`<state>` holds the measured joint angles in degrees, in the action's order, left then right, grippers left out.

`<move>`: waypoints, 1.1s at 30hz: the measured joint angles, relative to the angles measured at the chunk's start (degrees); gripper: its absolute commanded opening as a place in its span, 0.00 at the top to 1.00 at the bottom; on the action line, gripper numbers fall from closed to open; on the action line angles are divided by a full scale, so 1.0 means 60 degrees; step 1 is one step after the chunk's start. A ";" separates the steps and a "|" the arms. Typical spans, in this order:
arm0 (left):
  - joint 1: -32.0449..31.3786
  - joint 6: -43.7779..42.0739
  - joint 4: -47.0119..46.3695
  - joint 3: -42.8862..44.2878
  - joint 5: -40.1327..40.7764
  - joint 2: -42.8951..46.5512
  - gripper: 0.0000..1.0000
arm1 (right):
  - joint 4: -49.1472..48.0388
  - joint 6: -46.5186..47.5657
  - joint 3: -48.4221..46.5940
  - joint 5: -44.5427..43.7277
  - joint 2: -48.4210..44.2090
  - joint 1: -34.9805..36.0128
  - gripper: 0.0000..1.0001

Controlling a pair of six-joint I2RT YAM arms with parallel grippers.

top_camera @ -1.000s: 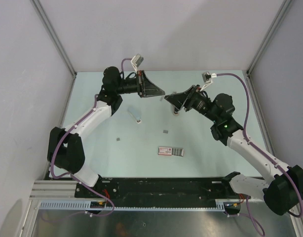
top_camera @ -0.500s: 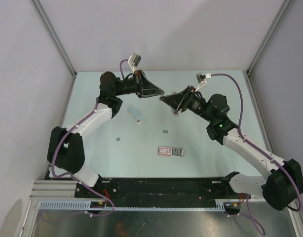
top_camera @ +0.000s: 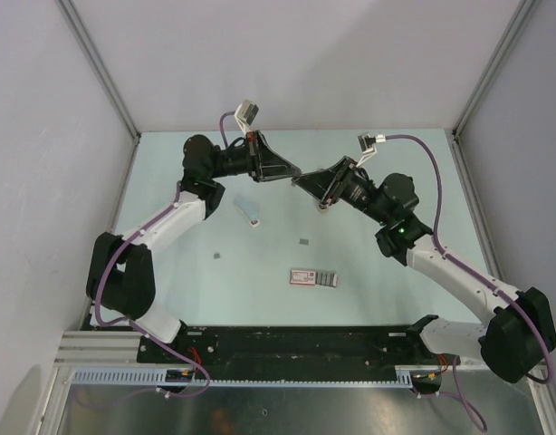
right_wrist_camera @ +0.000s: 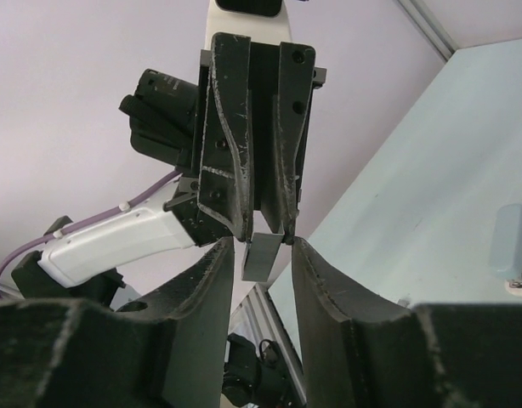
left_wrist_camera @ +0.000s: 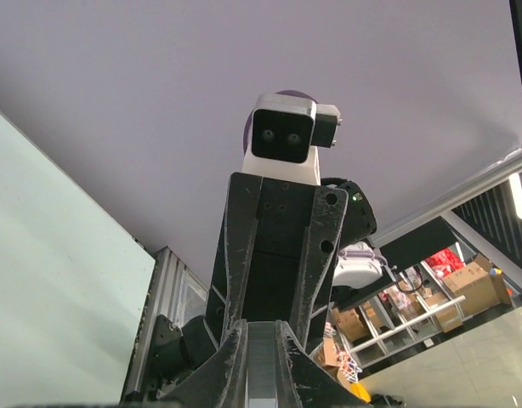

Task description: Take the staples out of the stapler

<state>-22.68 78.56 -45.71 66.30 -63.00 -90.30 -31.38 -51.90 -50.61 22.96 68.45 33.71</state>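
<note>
Overhead, the left gripper (top_camera: 292, 172) and right gripper (top_camera: 301, 182) meet tip to tip above the table (top_camera: 369, 263), hiding a strip of staples. The right wrist camera shows it pinched lengthwise in the left fingers (right_wrist_camera: 225, 161). Its grey end points between the right fingers (right_wrist_camera: 212, 289), which are spread. The overhead view shows loose staples (top_camera: 303, 242) below.

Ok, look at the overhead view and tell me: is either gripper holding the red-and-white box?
No, the box lies on the table, apart from the left gripper and the right gripper.
</note>
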 measured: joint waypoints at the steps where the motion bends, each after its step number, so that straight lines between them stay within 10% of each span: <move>1: 0.0000 0.0011 -0.0015 0.0000 0.0004 0.0000 0.79 | -0.0018 -0.0022 0.0000 -0.0007 0.0007 0.0015 0.65; 17: 0.0000 0.0018 -0.0080 -0.0004 0.0058 0.0000 0.78 | -0.0171 -0.0280 -0.0047 0.0000 0.0229 0.0171 0.75; 27: 0.0025 -0.0029 -0.0146 -0.0051 0.0069 0.0018 0.47 | 0.0178 -0.0127 -0.0051 -0.0106 0.0080 0.0175 0.82; 33: 0.0251 -0.1541 0.0958 -0.0044 0.0204 0.0295 0.45 | 0.1690 0.0404 -0.0091 -0.0299 -0.0364 0.0142 0.82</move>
<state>-21.17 69.32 -39.97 66.04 -61.78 -88.53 -21.23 -49.47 -51.16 21.17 66.26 34.57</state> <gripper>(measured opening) 0.548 0.216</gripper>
